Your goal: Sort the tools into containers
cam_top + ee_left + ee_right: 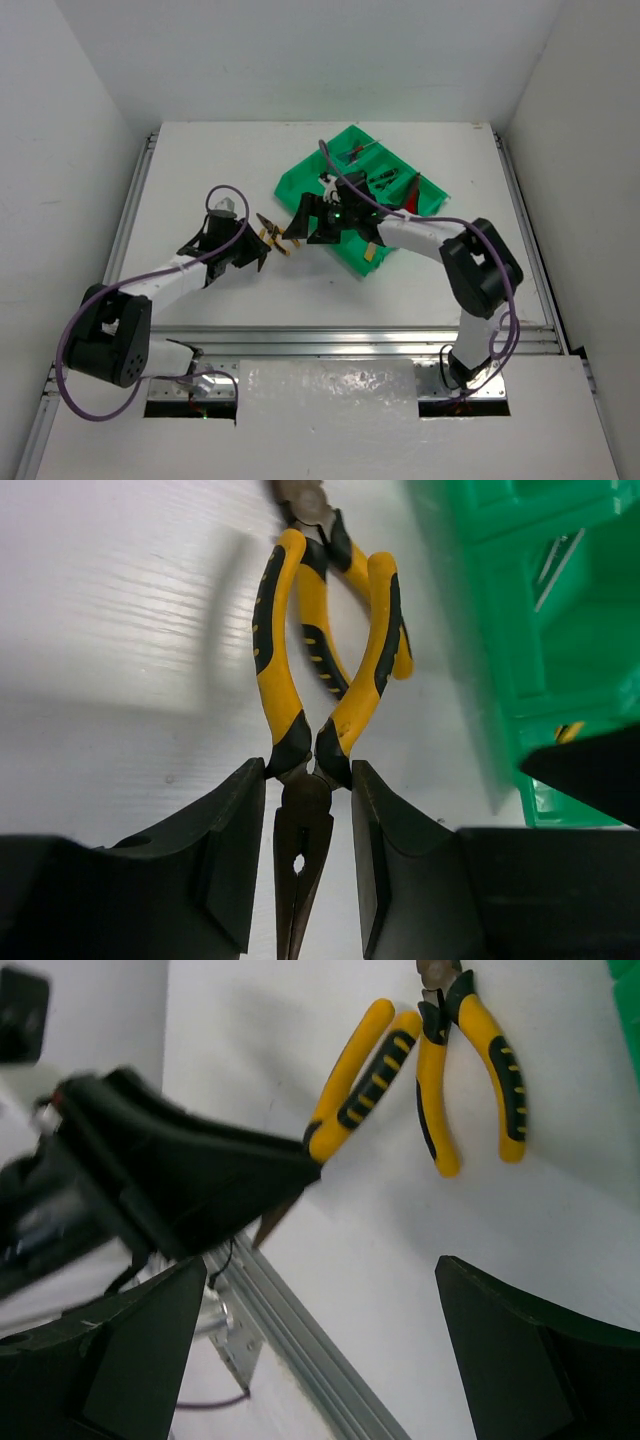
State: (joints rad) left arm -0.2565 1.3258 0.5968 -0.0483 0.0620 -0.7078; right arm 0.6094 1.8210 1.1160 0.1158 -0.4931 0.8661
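My left gripper (257, 250) (308, 850) is shut on yellow-handled long-nose pliers (300, 810), its fingers (225, 850) pressing the base of the handles, which point toward the tray. These pliers also show in the top view (270, 237) and the right wrist view (355, 1085). A second yellow-handled pair of pliers (335, 575) (470, 1070) lies on the table just beyond them. My right gripper (302, 230) (330, 1360) is open wide and empty above the table next to both pliers. The green organizer tray (300, 180) (500, 660) lies to the right.
The tray holds thin screwdrivers (356, 152), dark tools (386, 181), a red-handled tool (412, 196) and a yellowish tool (370, 253). An aluminium rail (300, 1330) runs along the table's near edge. White walls close in on the table's left, right and far sides.
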